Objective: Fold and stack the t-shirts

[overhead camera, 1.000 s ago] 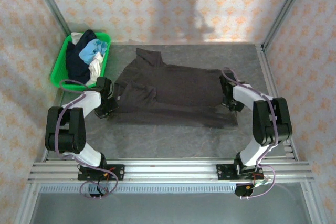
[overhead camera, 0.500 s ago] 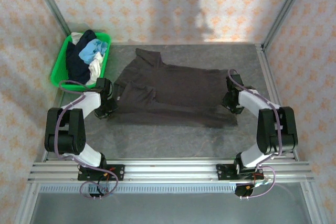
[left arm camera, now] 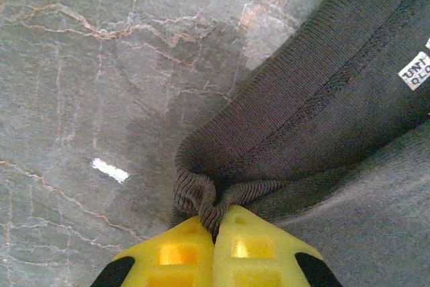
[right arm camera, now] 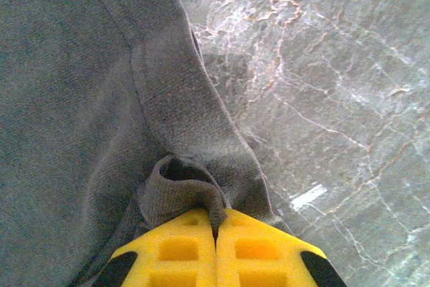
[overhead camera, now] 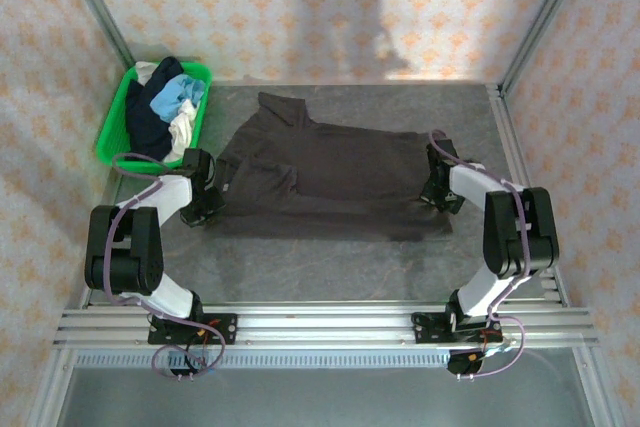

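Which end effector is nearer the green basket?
Left. The left end effector pinches the shirt's edge close to the basket; the right end effector pinches the shirt's opposite edge, far from it.

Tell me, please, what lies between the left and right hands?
The large dark brown-grey cloth t-shirt fills that stretch, left hand and right hand each pinching an edge; the top view shows it.

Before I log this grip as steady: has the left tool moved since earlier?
No. The left tool sits where it was below the green basket, pinching the dark t-shirt.
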Motion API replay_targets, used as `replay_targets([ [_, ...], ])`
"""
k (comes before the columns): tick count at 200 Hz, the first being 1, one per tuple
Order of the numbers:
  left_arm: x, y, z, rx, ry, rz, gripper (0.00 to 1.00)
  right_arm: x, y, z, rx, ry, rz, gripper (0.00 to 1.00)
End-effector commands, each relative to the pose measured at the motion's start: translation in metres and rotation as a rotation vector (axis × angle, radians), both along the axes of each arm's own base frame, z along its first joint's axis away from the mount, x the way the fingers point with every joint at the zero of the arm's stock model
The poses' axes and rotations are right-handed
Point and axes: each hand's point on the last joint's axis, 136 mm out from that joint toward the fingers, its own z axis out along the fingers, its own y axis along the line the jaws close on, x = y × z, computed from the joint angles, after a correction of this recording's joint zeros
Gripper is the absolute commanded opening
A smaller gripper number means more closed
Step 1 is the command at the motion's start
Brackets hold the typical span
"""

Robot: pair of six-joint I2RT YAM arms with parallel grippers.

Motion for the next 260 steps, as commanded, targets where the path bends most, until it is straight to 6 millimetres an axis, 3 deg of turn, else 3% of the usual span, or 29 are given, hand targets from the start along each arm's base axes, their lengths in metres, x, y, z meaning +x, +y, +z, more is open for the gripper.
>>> replay_targets([
  [1,-0.032,0.015,-0.012,0.063,0.118,0.029,0.03,-0.003,-0.017,0.029,-0.092,-0.031,-0.027,0.03],
  [44,-0.032,0.015,-0.013,0.062,0.117,0.031,0.03,-0.019,-0.028,0.059,-0.148,-0.017,-0.048,0.08],
  [103,-0.032,0.015,-0.015,0.059,0.121,0.030,0.03,-0.036,-0.036,0.068,-0.190,0.021,-0.062,0.08],
  [131,-0.031,0.015,-0.016,0.059,0.120,0.032,0.02,-0.042,-0.036,0.053,-0.184,0.042,-0.072,0.09],
  [164,-0.032,0.015,-0.017,0.059,0.123,0.032,0.02,-0.029,-0.035,0.022,-0.193,0.109,-0.074,0.09],
  [183,-0.032,0.015,-0.016,0.060,0.120,0.032,0.03,-0.022,-0.031,0.012,-0.173,0.134,-0.066,0.17],
  [204,-0.032,0.014,-0.015,0.057,0.117,0.035,0.03,-0.021,-0.034,0.022,-0.193,0.126,-0.066,0.30],
  [225,-0.031,0.011,-0.010,0.041,0.104,0.031,0.17,-0.027,-0.037,0.048,-0.203,0.063,-0.084,0.44],
  [238,-0.029,0.009,-0.002,0.028,0.078,0.029,0.38,-0.033,-0.033,0.063,-0.161,0.000,-0.093,0.46],
  [248,-0.028,0.008,0.007,0.024,0.055,0.031,0.44,-0.037,-0.021,0.070,-0.087,-0.067,-0.087,0.49],
  [260,-0.027,0.009,0.020,0.026,0.019,0.034,0.46,-0.037,0.008,0.074,0.057,-0.171,-0.037,0.54],
])
